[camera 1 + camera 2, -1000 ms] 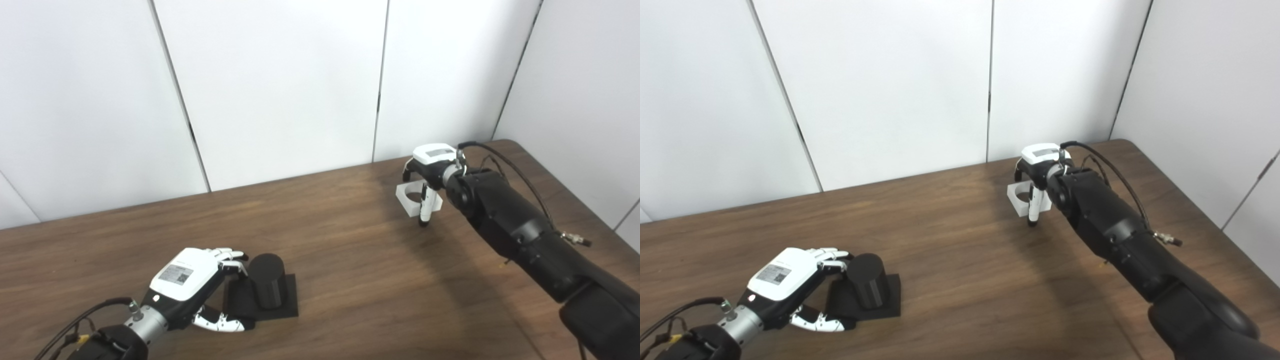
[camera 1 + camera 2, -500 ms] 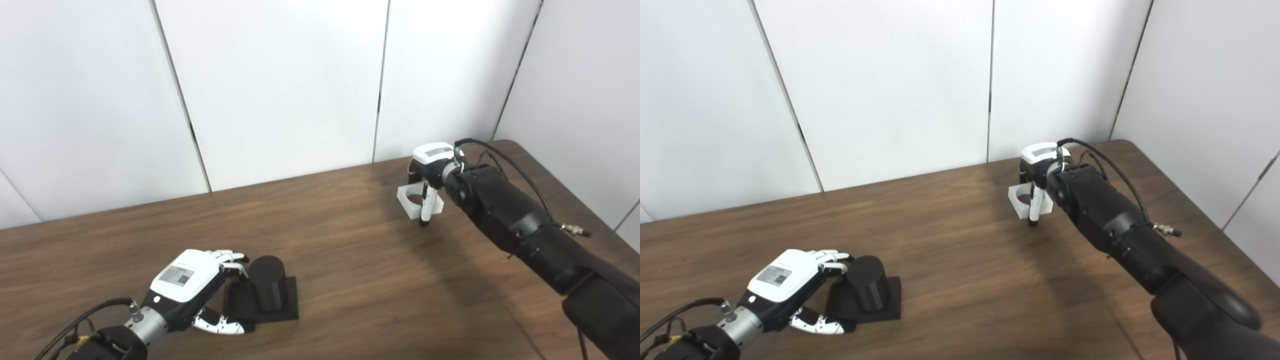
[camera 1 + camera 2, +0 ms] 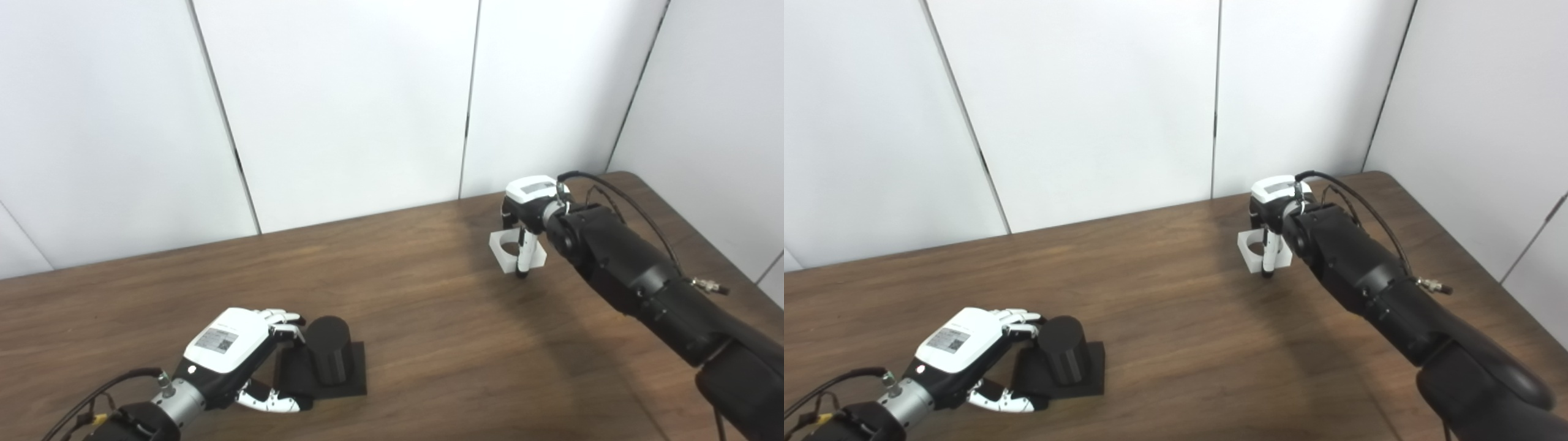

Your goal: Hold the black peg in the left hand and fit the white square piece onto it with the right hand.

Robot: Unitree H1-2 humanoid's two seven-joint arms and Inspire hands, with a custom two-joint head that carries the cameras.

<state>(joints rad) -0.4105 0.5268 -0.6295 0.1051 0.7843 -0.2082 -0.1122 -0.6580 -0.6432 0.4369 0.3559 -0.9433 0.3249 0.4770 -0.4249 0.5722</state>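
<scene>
The black peg (image 3: 327,355) is a short cylinder standing upright on a black square base (image 3: 354,376) at the front left of the table. My left hand (image 3: 229,343) is partly closed beside it. Its fingertips (image 3: 288,323) touch the peg's left side and the thumb lies along the base's front left edge. The white square piece (image 3: 513,250), with a round hole, is at the back right, a little tilted. My right hand (image 3: 528,202) reaches down over it with fingers closed on its sides, and one finger (image 3: 522,260) crosses its front down to the table.
The brown wooden table (image 3: 441,343) ends at white wall panels (image 3: 343,110) at the back and right. My right forearm (image 3: 637,275) runs across the right side of the table. A cable (image 3: 612,193) loops above the wrist.
My right hand's fingers have drawn in from spread around the white piece to closed on it, and the piece has tilted slightly. My left hand and the peg have stayed put. The camera shifted slightly.
</scene>
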